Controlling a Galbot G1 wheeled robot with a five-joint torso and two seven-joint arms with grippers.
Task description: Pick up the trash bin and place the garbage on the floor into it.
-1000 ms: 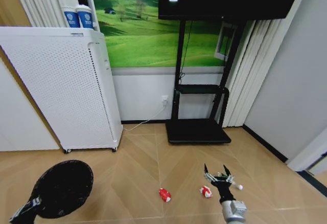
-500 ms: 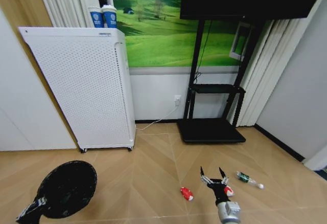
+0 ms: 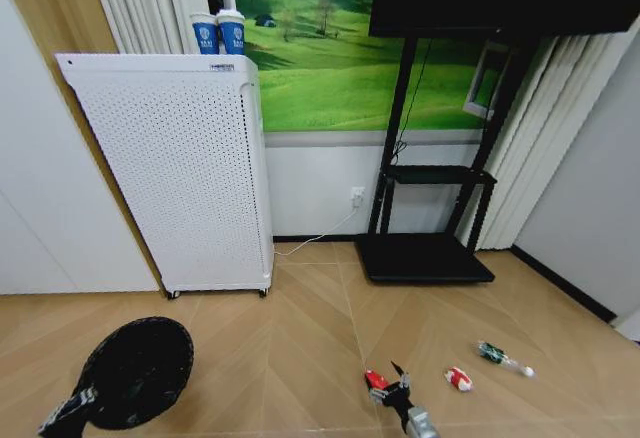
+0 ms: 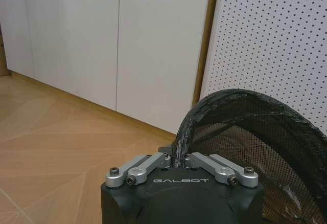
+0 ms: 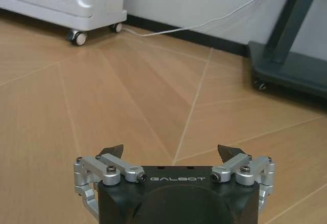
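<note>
- Left gripper (image 4: 179, 163): low at the left of the head view, fingers pinched together on the rim of the bin (image 3: 135, 372). In the left wrist view the rim runs edge-on between the closed fingers, and the mesh wall with its dark liner bulges away from them. Bin is held with its mouth tipped toward the camera, off to the left of the litter.
- Cabinet (image 3: 180, 173): white, perforated, stands behind the bin against the wall; two cups (image 3: 218, 33) on top. Not task items.
- Right gripper (image 3: 388, 390): low over the floor at centre, spread wide, nothing between the fingers. Right wrist view confirms the two tips well apart with bare floor beyond them.
- Red piece (image 3: 375, 379): on the floor just beside the right gripper, on its left. Nearest piece by far; right arm is the closer one. Whether the fingertips touch it I cannot tell.
- Second red-and-white piece (image 3: 458, 379): on the floor to the gripper's right, clearly apart.
- Green-labelled bottle (image 3: 499, 356): furthest right, long axis running diagonally, down to the right.
- Judgement: all three pieces are on the floor; none in the bin.
</note>
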